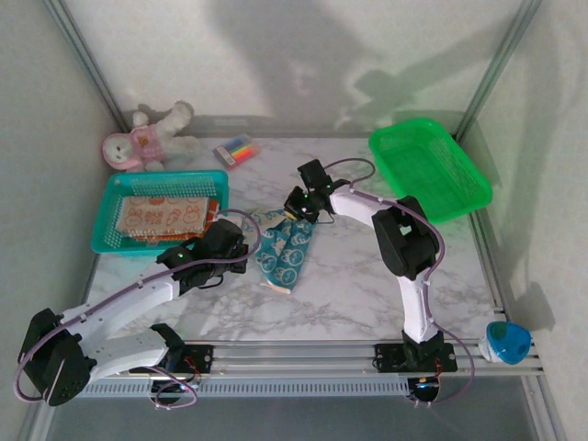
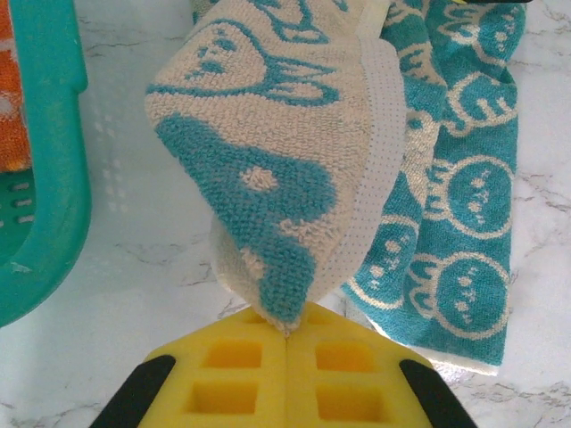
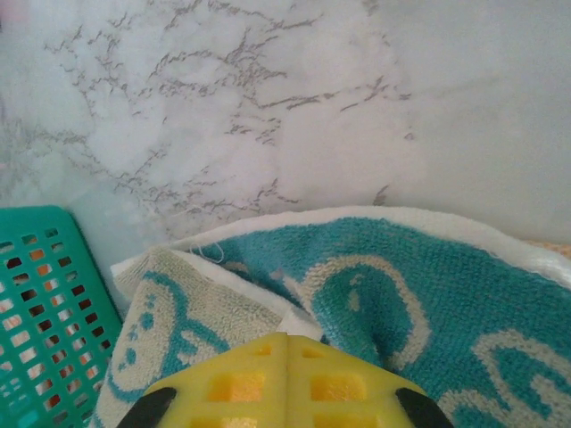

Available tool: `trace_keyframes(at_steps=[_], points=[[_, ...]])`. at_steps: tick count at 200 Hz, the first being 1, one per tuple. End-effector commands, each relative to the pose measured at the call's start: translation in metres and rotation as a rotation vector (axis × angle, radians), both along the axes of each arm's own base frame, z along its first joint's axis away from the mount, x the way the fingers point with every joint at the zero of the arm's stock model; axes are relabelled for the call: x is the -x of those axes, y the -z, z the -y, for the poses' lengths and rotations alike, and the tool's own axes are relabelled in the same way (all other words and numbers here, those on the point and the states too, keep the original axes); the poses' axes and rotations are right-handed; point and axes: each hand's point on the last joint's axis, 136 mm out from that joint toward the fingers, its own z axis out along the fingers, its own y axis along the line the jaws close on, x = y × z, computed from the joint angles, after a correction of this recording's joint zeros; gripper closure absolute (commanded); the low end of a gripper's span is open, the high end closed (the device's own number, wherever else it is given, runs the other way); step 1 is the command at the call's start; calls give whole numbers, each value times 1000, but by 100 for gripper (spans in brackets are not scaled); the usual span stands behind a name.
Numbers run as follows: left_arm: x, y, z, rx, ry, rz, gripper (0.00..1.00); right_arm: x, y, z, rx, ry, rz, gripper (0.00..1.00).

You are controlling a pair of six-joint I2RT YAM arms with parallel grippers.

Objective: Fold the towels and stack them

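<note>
I'm clamping the teal towel [image 1: 287, 255] with my left hand [image 2: 285, 333] at its nine o'clock edge and right hand [image 3: 285, 337] at twelve, its length running toward six.

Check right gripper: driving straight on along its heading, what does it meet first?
The teal-and-white towel: the right gripper has its jaws shut on its edge, so cloth lies directly ahead. Beyond it, likely the bare marble table; the teal basket sits off to one side. Depth is hard to judge.

No letters or numbers can be read; the towel [image 2: 268, 178] bears only cartoon faces.
</note>
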Motion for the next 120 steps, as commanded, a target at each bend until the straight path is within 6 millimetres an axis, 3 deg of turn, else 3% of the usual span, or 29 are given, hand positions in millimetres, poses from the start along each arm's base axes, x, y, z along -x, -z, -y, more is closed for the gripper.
trace_keyframes(at_steps=[1,34,120], points=[[-4,-2,1,-6,-16,13,100,9,-11,-4,-66,18,-32,87],[-4,-2,1,-7,-15,12,100,22,-3,-10,-117,40,-79,71],[-4,-4,1,-5,-15,16,100,17,20,-24,-144,62,-127,64]])
